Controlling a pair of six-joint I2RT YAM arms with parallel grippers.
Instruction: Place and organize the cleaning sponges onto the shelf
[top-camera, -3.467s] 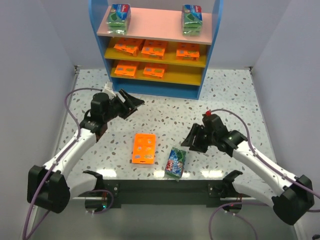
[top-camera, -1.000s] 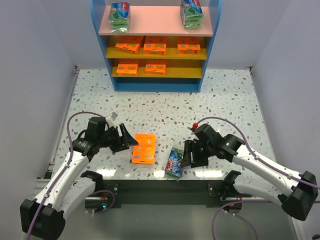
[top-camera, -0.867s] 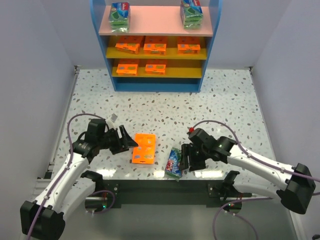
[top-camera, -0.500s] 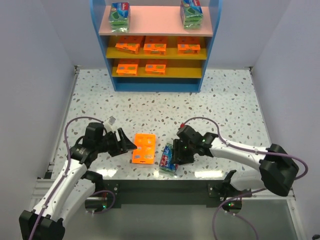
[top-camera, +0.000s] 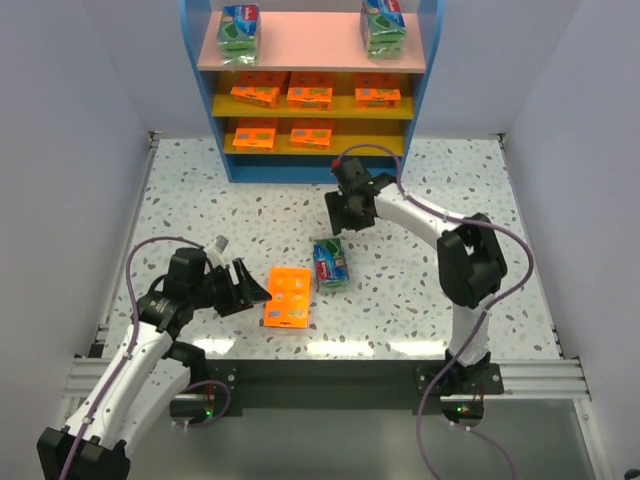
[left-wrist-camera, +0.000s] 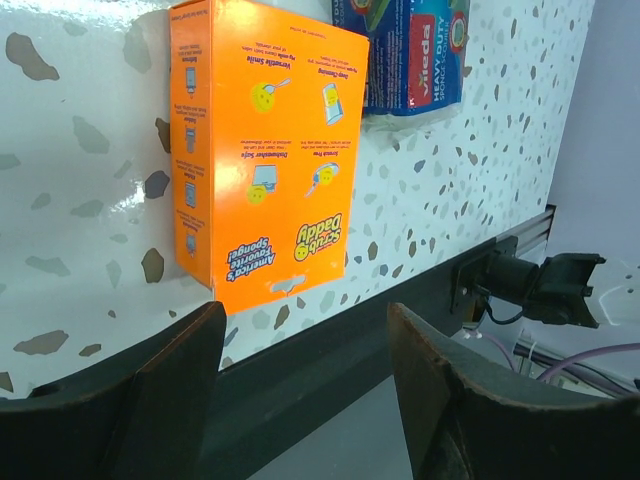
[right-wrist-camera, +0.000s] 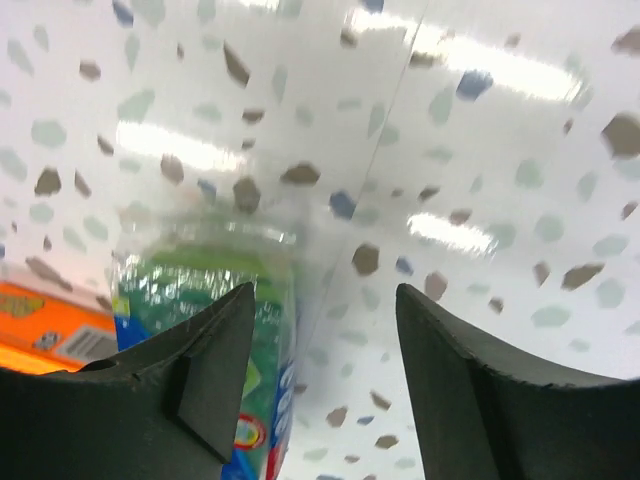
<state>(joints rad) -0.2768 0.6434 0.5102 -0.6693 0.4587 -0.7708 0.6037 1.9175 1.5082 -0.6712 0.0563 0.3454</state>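
Note:
One orange sponge pack (top-camera: 287, 297) lies flat on the table near the front, and also shows in the left wrist view (left-wrist-camera: 265, 150). A green-and-blue pack (top-camera: 329, 264) lies just right of it, apart from both grippers; it also shows in the left wrist view (left-wrist-camera: 405, 50) and the right wrist view (right-wrist-camera: 200, 300). My left gripper (top-camera: 250, 290) (left-wrist-camera: 305, 315) is open and empty, just left of the orange pack. My right gripper (top-camera: 340, 215) (right-wrist-camera: 322, 300) is open and empty, beyond the green pack. The shelf (top-camera: 420, 90) holds two green packs on its pink top and several orange packs on its yellow boards.
The lower yellow board (top-camera: 365, 140) holds two orange packs at its left. The pink board (top-camera: 305, 40) has one green pack at each end. Grey walls (top-camera: 70, 150) close in both sides. The black table rail (top-camera: 320, 375) runs along the front edge.
My right arm swung from the front edge to the far middle near the shelf. The green pack now lies farther from the front edge and free of the gripper. My left gripper drew back toward the front edge.

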